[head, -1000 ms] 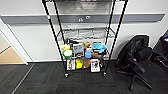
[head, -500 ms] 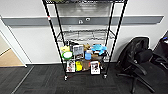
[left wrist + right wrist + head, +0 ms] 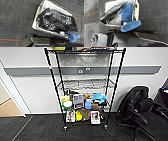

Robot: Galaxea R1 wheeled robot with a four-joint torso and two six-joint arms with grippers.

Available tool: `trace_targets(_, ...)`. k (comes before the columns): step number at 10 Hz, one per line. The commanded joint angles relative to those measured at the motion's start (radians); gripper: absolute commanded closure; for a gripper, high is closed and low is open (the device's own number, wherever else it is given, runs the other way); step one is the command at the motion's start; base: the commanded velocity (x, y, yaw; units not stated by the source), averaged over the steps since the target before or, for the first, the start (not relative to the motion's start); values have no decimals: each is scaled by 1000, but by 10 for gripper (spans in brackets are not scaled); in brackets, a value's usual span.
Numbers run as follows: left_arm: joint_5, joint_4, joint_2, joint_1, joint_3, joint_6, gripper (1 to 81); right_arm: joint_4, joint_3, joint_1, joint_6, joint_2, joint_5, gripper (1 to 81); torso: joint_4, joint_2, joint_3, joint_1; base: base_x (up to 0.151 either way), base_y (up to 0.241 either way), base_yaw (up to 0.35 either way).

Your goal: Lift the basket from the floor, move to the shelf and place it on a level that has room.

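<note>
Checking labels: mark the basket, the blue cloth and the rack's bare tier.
basket (image 3: 37, 11): left wrist view, cream perforated side wall.
blue cloth (image 3: 130, 26): right wrist view, the flap hanging over the rim.
bare tier (image 3: 85, 84): head view, middle of the grey wire grid.

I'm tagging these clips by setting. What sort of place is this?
Probably an office or workroom: dark carpet tiles on the floor, a black office chair by the wall, and a wheeled wire shelf crowded with small items.

Black wire shelf (image 3: 85, 87) (lower tiers cluttered)
</note>
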Motion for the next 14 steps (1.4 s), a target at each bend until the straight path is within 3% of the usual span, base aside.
trace_targets(1,58,-6,-11,-53,12,-2,10,16,10,58,3,-7,-58,10,0,-99,-93,64,0,0,0)
trace_targets(3,58,-6,-15,-53,12,-2,10,16,10,63,3,-7,-58,10,0,-148,-123,94,0,0,0)
trace_targets(5,58,-4,-26,-60,12,-2,10,16,10,75,1,-7,-58,10,0,-214,-185,137,0,0,0)
trace_targets(6,58,-6,-32,-69,11,-2,10,17,10,87,3,-6,-58,10,0,-247,-122,157,0,0,0)
trace_targets(9,59,-9,-44,-108,5,-2,10,19,-5,139,3,20,-107,10,0,-334,-149,212,0,0,0)
trace_targets(14,116,-10,-49,-169,-5,-5,10,23,-91,201,3,86,-156,10,0,-507,-150,322,0,0,0)
